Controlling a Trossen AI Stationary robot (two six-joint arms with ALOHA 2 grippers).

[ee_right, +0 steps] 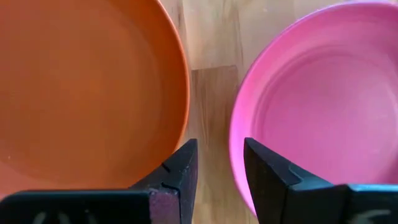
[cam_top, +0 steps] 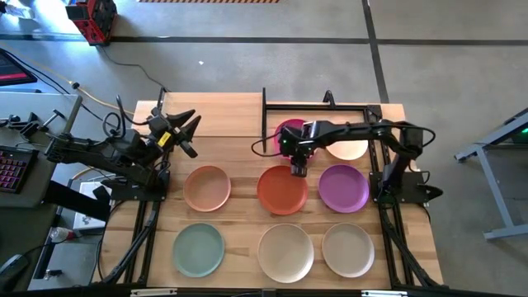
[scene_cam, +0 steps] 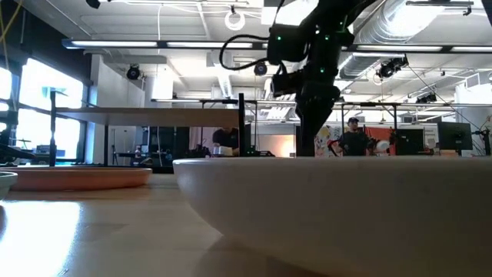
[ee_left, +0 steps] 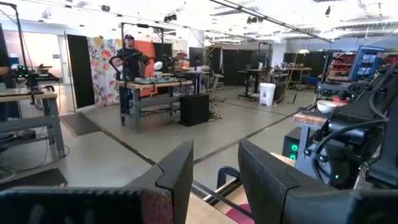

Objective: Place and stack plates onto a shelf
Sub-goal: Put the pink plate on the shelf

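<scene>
My right gripper (cam_top: 297, 170) (ee_right: 217, 158) points down, open, over the strip of bare wood between the orange plate (cam_top: 280, 194) (ee_right: 81, 87) and the magenta plate (cam_top: 285, 132) (ee_right: 317, 106). One finger hangs by each plate's rim, with nothing between the fingers. Both plates lie flat on the table. The shelf (cam_top: 210, 115) (scene_cam: 146, 116) is a light board on black posts at the far left, bare on top. My left gripper (cam_top: 191, 134) (ee_left: 214, 174) waits open and raised by the shelf's left end, pointing level.
Peach (cam_top: 207, 187), purple (cam_top: 343, 187), mint green (cam_top: 198, 249), cream (cam_top: 285, 252) and beige (cam_top: 347, 249) plates lie flat on the table. A pale plate (cam_top: 351, 150) sits under my right arm. A black frame (cam_top: 322, 105) edges the far right. People stand in the room beyond.
</scene>
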